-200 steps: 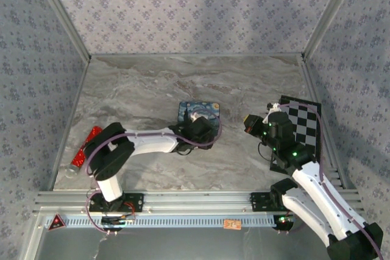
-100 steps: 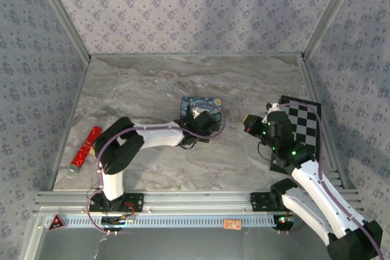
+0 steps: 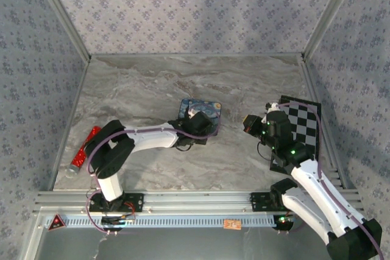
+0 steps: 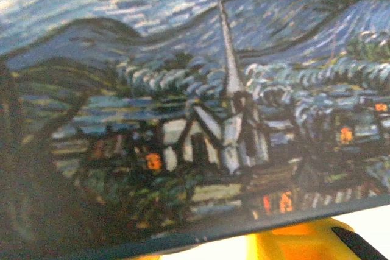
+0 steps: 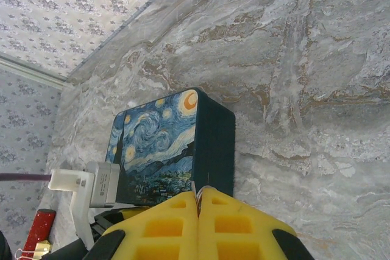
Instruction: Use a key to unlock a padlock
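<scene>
**Tiny padlock (image 5: 35,248) way off by the red glitter tube (image 3: 85,147), both grippers over by the blue swirl-painted box (image 3: 208,109)**

The left gripper (image 3: 196,125) is right up against the near edge of the blue swirl-painted box, in the middle of the marble surface (image 3: 152,83). Its wrist camera is pretty much nose-to-paint with the box's picture. One yellow finger (image 4: 286,245) peeks out just under the box's edge. That gripper is partly open.

The right gripper (image 5: 196,194) hangs to the right of the box, apart from it, next to the checkerboard (image 3: 304,120). Its two yellow fingers are pressed flat together. There's a thin pale sliver at the seam, too small to make out.

The padlock looks to be the tiny brassy bit with a silvery loop in the bottom-left corner of the right wrist view. It's just beside the near end of the red glitter tube, by the surface's left edge. That's well apart from both grippers, and it's too small to say how it lies.
</scene>
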### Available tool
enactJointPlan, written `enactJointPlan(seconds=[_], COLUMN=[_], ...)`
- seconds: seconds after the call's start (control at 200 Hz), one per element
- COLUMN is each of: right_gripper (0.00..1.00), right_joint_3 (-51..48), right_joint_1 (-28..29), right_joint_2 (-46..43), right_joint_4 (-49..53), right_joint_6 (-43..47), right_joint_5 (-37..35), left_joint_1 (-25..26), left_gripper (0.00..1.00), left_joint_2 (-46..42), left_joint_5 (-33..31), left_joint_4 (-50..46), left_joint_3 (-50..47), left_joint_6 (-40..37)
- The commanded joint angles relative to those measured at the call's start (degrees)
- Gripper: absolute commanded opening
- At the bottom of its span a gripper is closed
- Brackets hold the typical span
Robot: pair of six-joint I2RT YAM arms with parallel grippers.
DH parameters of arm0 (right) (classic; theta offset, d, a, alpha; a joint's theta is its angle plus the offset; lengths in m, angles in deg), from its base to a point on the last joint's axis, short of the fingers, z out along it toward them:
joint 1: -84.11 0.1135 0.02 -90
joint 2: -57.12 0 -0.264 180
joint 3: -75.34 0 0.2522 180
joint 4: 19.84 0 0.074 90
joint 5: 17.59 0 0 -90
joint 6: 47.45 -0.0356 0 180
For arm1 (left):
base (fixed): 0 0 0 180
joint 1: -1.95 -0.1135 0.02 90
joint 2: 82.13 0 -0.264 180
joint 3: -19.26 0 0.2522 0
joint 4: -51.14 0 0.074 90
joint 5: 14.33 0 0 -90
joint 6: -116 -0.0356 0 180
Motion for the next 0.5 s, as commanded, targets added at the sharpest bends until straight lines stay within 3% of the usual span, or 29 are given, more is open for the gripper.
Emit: enactJointPlan(seconds=[0.0, 0.245, 0.495], right_gripper=[0.0, 0.0, 0.0], right_joint_3=[0.5, -1.8, -3.4], right_joint_1=[0.5, 1.7, 4.4], right_joint_2=[-0.1, -0.1, 0.7], right_joint_4=[0.1, -1.5, -3.0], right_joint_6=[0.1, 0.4, 1.4], right_joint_5=[-0.8, -0.7, -2.3], left_joint_1=[-2.1, -7.0, -9.6], left_gripper=[0.32, 0.34, 0.34], left_joint_2=[-2.4, -1.2, -0.9], left_joint_5=[6.3, 19.6, 23.5], left_joint_4=[-5.3, -3.3, -2.3], left_joint_3=[4.9, 5.4, 6.0], left_joint_6=[3.9, 8.0, 8.8])
